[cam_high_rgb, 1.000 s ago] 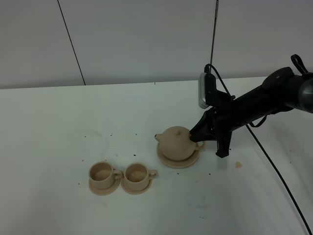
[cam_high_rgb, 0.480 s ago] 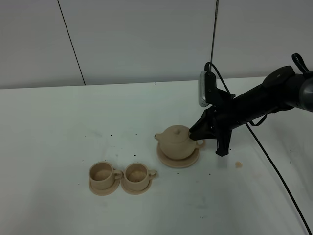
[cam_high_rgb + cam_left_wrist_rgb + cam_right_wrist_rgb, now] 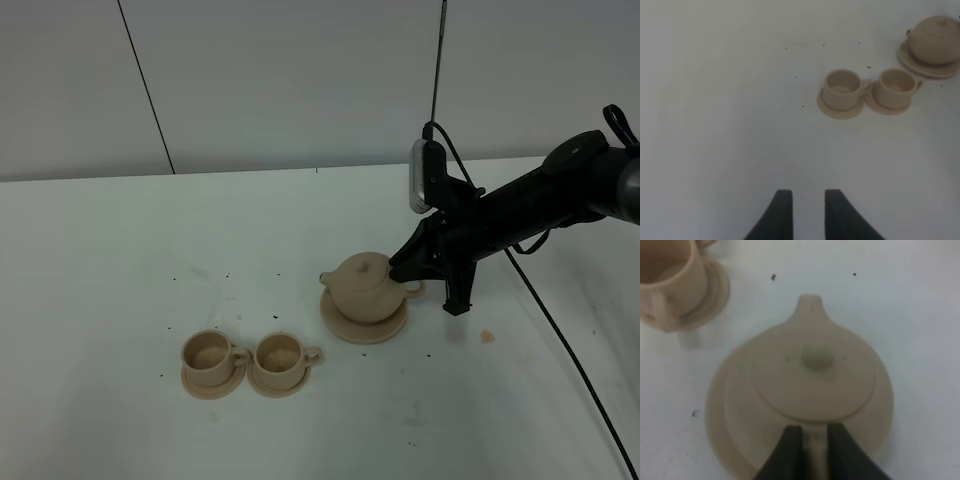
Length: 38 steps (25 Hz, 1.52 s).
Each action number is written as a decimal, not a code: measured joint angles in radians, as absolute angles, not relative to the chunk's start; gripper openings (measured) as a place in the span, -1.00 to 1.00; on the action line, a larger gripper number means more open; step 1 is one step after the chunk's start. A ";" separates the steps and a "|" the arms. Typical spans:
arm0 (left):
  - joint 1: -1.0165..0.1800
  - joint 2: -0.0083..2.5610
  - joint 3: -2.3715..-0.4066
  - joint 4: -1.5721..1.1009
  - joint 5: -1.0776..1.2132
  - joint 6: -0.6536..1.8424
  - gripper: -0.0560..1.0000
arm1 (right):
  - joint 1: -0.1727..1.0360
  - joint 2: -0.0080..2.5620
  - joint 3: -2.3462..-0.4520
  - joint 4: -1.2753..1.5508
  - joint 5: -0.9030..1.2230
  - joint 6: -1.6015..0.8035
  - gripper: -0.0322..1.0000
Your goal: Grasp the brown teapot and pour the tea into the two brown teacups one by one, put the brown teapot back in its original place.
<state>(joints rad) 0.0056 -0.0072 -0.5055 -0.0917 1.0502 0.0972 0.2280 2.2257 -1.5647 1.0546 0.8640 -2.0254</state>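
- brown teapot (image 3: 366, 290) is over the wide saucer (image 3: 345, 327), spout toward the two brown teacups (image 3: 208, 352); can't tell whether its base touches the saucer.
- right gripper (image 3: 410, 281): arm comes in from the right edge of the exterior view and slopes down-left to the pot's handle side.
- In the right wrist view the right gripper (image 3: 814, 437) is clamped on the loop handle, one finger (image 3: 791, 440) on each side.
- left gripper (image 3: 805, 202): hangs over bare table (image 3: 715, 125), well apart from the cups, jaws slightly apart, nothing between them.
- Cups stand side by side on their small saucers, near the wide saucer.
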 joint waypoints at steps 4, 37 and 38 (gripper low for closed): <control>0.006 -0.007 -0.505 -0.092 1.050 0.097 -0.46 | 0.227 2.226 -1.565 1.066 0.871 -2.025 -0.75; 0.006 -0.007 -0.505 -0.092 1.050 0.097 -0.46 | 0.227 2.243 -1.565 1.086 0.896 -1.990 -0.75; 0.006 -0.007 -0.505 -0.092 1.050 0.097 -0.46 | 0.227 2.243 -1.565 1.086 0.896 -1.990 -0.75</control>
